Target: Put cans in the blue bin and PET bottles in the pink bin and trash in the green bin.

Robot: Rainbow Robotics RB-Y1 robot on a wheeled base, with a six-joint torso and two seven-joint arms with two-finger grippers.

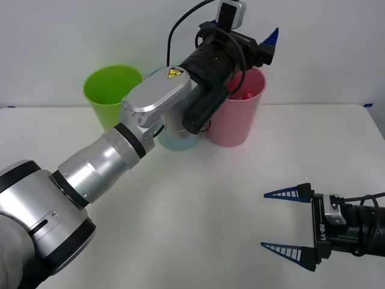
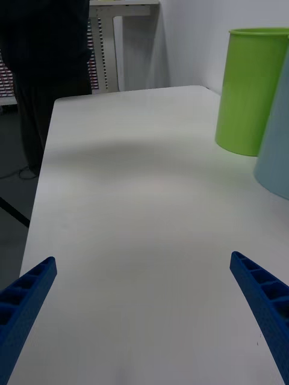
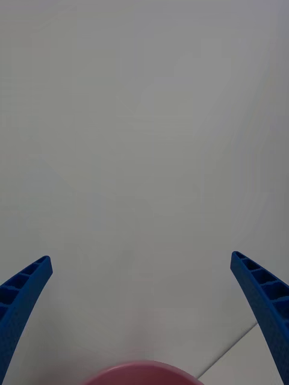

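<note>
Above the pink bin (image 1: 237, 120), left claw (image 3: 144, 313) spread.

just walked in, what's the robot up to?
Sorting waste into bins. The left gripper is above the pink bin, fingers open and holding nothing; something red lies inside. The blue bin and the green bin stand beside it. The right gripper waits open over the table.

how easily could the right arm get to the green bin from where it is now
Probably not easily: the open right gripper sits low at the table's right, while the left arm stretches across toward the pink bin, lying between it and the green bin.
</note>
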